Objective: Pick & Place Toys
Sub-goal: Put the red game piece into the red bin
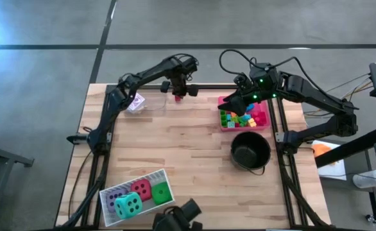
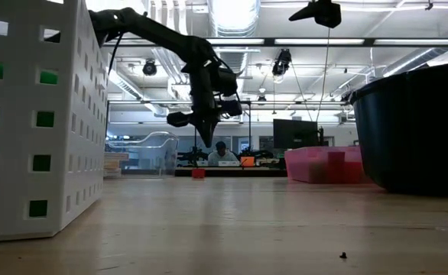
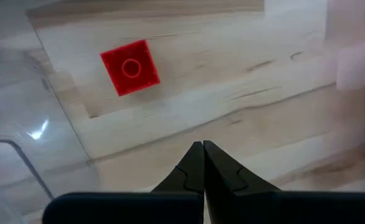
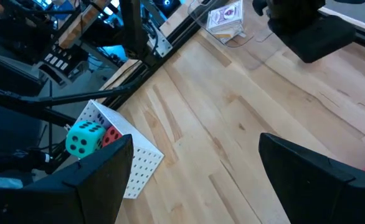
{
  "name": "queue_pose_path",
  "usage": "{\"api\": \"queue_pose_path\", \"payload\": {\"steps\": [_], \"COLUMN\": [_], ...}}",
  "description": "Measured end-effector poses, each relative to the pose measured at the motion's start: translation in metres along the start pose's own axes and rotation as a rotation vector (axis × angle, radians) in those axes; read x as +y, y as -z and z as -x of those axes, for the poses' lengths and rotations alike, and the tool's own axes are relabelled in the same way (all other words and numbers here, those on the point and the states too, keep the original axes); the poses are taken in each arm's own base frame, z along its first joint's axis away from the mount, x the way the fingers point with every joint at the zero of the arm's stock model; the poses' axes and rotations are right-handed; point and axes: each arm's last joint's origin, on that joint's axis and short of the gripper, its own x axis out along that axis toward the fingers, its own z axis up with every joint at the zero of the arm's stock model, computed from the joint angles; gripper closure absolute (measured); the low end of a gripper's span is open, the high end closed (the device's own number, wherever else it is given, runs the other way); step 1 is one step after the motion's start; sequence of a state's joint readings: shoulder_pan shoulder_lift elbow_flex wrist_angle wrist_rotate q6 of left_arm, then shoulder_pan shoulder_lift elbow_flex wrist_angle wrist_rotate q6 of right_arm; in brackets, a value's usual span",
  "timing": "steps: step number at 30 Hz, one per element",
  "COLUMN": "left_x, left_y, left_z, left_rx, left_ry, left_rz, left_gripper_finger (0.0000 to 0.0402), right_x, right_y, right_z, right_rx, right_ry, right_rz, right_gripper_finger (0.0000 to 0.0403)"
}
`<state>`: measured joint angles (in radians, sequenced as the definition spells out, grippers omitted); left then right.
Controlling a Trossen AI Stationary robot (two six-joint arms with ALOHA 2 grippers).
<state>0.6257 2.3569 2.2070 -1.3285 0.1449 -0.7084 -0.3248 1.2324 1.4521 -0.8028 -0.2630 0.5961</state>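
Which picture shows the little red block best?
The left wrist view: the red block lies flat on the wood, its round stud clear. The high view shows a red speck under the left gripper, the low view a small far-off square; the right wrist view misses it.

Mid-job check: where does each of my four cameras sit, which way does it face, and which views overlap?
High view: overhead, straight down on the wooden table; both arms show.
Low view: tabletop height, level toward the room; left gripper hangs shut.
Left wrist view: above the table, past its shut fingers to the small red plastic block.
Right wrist view: past the open right gripper across the table to the white perforated tray.
Shared: high, low and left wrist views all show the red block.
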Motion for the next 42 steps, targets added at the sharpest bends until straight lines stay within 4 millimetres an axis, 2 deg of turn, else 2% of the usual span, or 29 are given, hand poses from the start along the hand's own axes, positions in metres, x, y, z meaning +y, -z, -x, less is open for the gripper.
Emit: {"api": "queue_pose_path", "payload": {"steps": [5,16,25,42], "left_x": [0.007,0.030,0.029,0.027], "left_y": [-0.007,-0.027,-0.028,-0.026], "left_z": [-0.006,-0.004,-0.004,-0.008], "left_rx": [0.014,0.004,-0.014,-0.016], "left_ry": [-0.009,0.006,0.010,-0.020], "left_rz": [0.074,0.213,0.239,0.184], "left_gripper_finger": [0.0401,0.0401,0.0401,0.0401], "right_x": [0.000,0.000,0.000,0.001], "right_y": [0.000,0.000,0.000,0.001], "right_z": [0.000,0.000,0.000,0.000], "right_rx": [-0.002,-0.002,0.001,0.020], "right_ry": [-0.001,-0.001,-0.005,-0.031], "right_rz": [0.002,0.005,0.020,0.024], "right_gripper_finger": [0.0065,0.0065,0.0065,0.0065]}}
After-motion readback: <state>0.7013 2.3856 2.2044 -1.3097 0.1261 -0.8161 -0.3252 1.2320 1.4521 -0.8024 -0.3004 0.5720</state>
